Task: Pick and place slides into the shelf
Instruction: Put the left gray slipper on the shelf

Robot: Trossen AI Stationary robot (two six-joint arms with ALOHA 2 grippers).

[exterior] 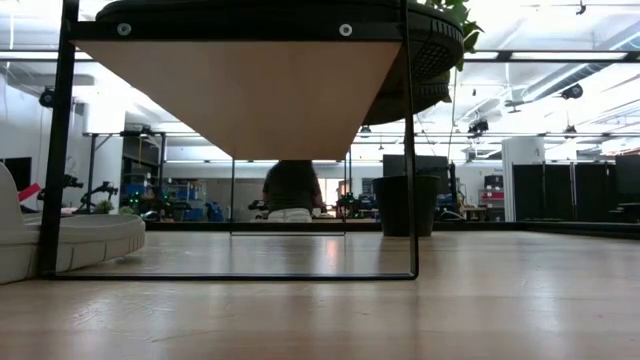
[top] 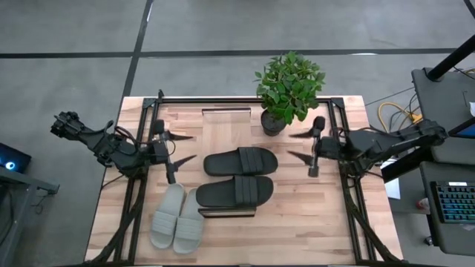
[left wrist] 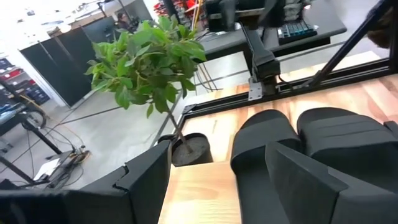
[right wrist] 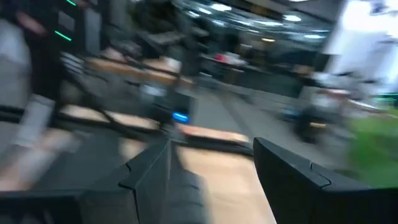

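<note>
table [top: 297, 222]: pale butcher-block wood, smooth, slight sheen in low view. shelf [exterior: 240, 90]: light wood plank, matt; thin dark metal rails. black slides [top: 239, 176]: matt rubber, ribbed straps. grey slides [top: 177, 219]: matt pale rubber, smooth. plant [top: 288, 81]: glossy green leaves, dark matt pot. fingers [left wrist: 146, 180]: dark matt plastic.

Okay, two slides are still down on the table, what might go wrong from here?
The grey slides lie touching, so the open left gripper may drag both. The black slides already cover the front of the shelf, leaving only the back free. The plant stands near the open right gripper and might tip.
</note>
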